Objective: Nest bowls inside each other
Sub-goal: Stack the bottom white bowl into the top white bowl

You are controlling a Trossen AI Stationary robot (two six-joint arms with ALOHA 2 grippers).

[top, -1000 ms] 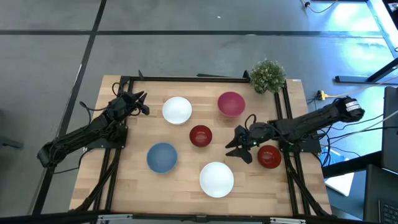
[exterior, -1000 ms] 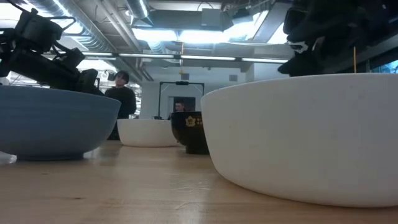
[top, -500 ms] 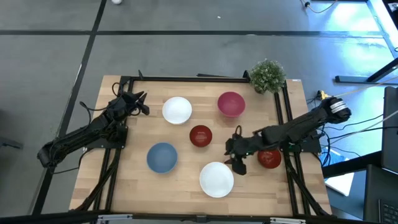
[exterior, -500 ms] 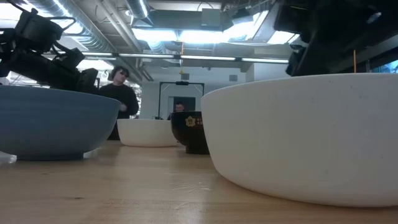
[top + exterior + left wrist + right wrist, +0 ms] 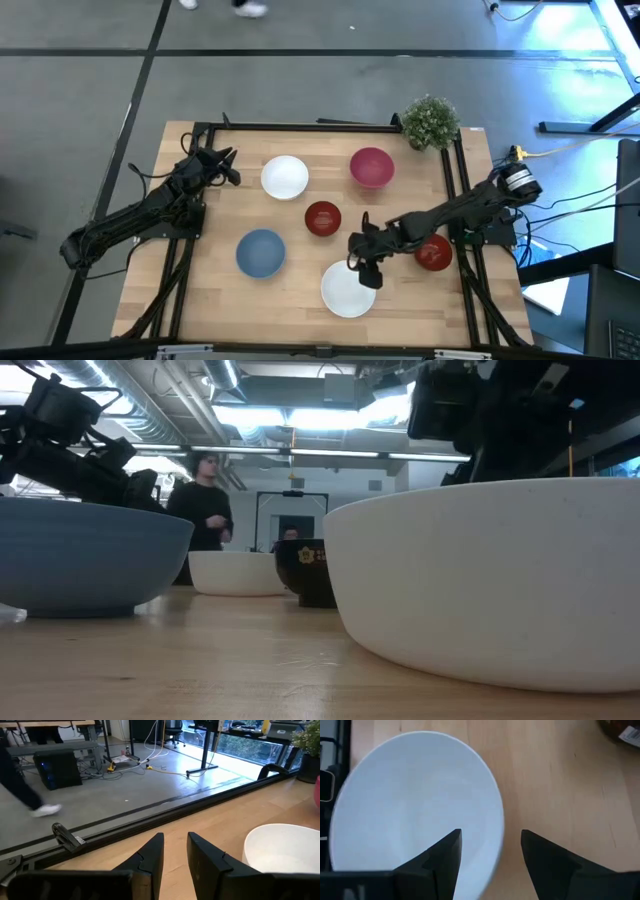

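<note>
Now, label by label:
Near white bowl [image 5: 347, 290]: on the table [image 5: 300, 315], its rim lying between the right fingers in the right wrist view, one finger over the inside, one outside.
Right gripper [image 5: 364, 268]: over that bowl's rim; fingers apart, clamped on nothing.
Dark red bowls: one [image 5: 323, 218] just beyond the right fingers, the other [image 5: 434, 252] beside the right arm.
Blue bowl [image 5: 260, 253]: well to the side of the right fingers.
Pink bowl [image 5: 372, 167]: farther off, near the potted plant [image 5: 431, 121].
Far white bowl [image 5: 285, 177]: just ahead of the left fingers.
Left gripper [image 5: 229, 166]: waiting at the table's edge; fingers nearly together, empty.
Person [image 5: 203, 500]: standing in the room behind.
</note>
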